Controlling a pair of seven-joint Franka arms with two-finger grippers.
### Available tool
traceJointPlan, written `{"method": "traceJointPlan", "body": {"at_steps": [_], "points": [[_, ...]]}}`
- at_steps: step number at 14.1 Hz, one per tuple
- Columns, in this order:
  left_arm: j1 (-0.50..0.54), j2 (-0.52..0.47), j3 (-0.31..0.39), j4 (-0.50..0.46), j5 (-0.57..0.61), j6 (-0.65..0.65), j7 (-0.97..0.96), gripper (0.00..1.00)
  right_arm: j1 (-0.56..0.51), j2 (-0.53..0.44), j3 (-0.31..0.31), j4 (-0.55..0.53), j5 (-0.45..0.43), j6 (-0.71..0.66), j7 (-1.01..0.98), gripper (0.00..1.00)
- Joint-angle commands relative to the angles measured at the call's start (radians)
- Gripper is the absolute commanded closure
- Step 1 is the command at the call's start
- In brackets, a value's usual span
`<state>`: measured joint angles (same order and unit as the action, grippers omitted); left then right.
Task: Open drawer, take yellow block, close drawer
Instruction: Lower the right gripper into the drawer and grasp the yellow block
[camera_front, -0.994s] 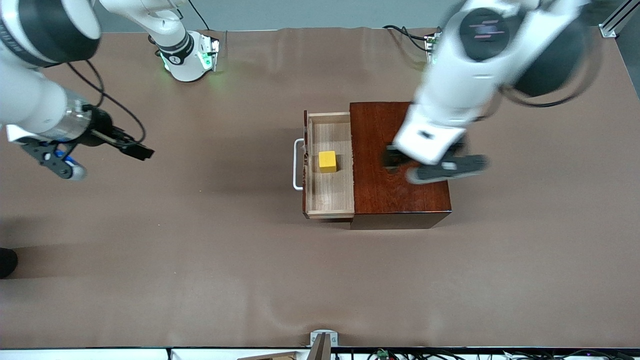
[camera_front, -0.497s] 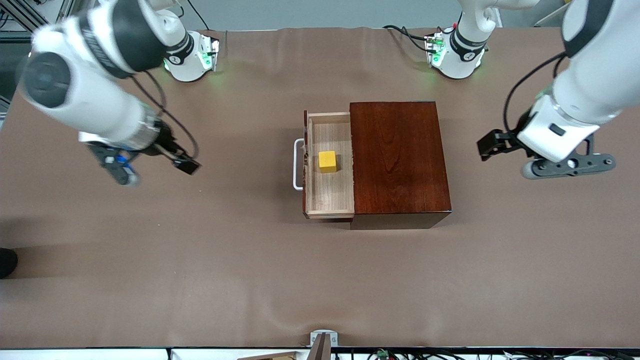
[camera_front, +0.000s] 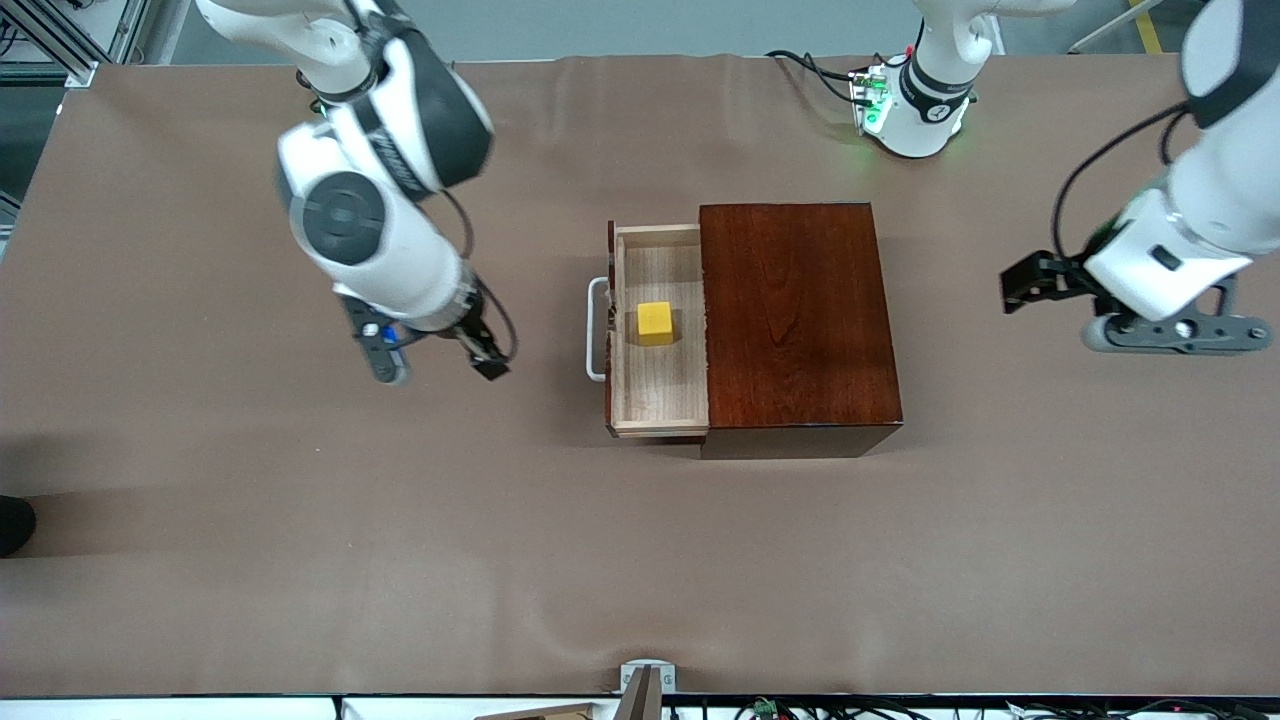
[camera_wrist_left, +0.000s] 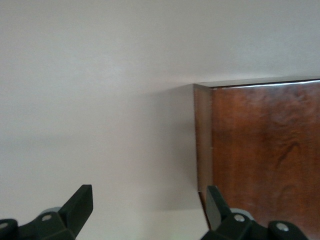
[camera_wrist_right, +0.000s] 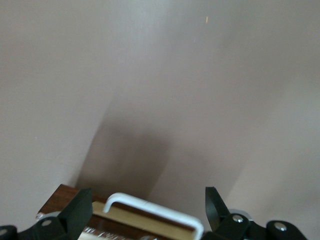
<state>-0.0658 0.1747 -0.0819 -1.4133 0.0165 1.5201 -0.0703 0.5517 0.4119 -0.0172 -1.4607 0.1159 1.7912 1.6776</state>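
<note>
The drawer (camera_front: 660, 330) stands pulled out of the dark reddish-brown wooden box (camera_front: 795, 315), toward the right arm's end of the table, so the opening looks done. The yellow block (camera_front: 655, 323) sits untouched on the pale-wood floor of the drawer, about midway along it, close to the white bar handle (camera_front: 596, 329). Taking the block and closing the drawer are both left to do. The right gripper (camera_front: 436, 362) hangs over bare table just beside the handle, fingers spread wide and empty; its wrist view shows the handle (camera_wrist_right: 155, 211) between the finger tips. The left gripper (camera_front: 1135, 312) waits over the table at the left arm's end, well apart from the box, fingers released, holding nothing. The table (camera_front: 300, 560) wears a plain brown cloth, slightly rippled, with both arm bases lit green along its top edge.
</note>
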Motion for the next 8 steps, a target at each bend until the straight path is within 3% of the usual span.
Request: {"method": "traceJointPlan", "body": {"at_steps": [1, 8], "points": [[0.02, -0.037, -0.007, -0.059, -0.02, 0.034, 0.032, 0.0, 0.071, 0.083, -0.009, 0.083, 0.011, 0.034, 0.184, 0.0], [0.02, -0.026, -0.007, -0.053, -0.018, 0.035, 0.03, 0.0, 0.177, 0.143, -0.009, 0.083, 0.008, 0.149, 0.421, 0.0]]}}
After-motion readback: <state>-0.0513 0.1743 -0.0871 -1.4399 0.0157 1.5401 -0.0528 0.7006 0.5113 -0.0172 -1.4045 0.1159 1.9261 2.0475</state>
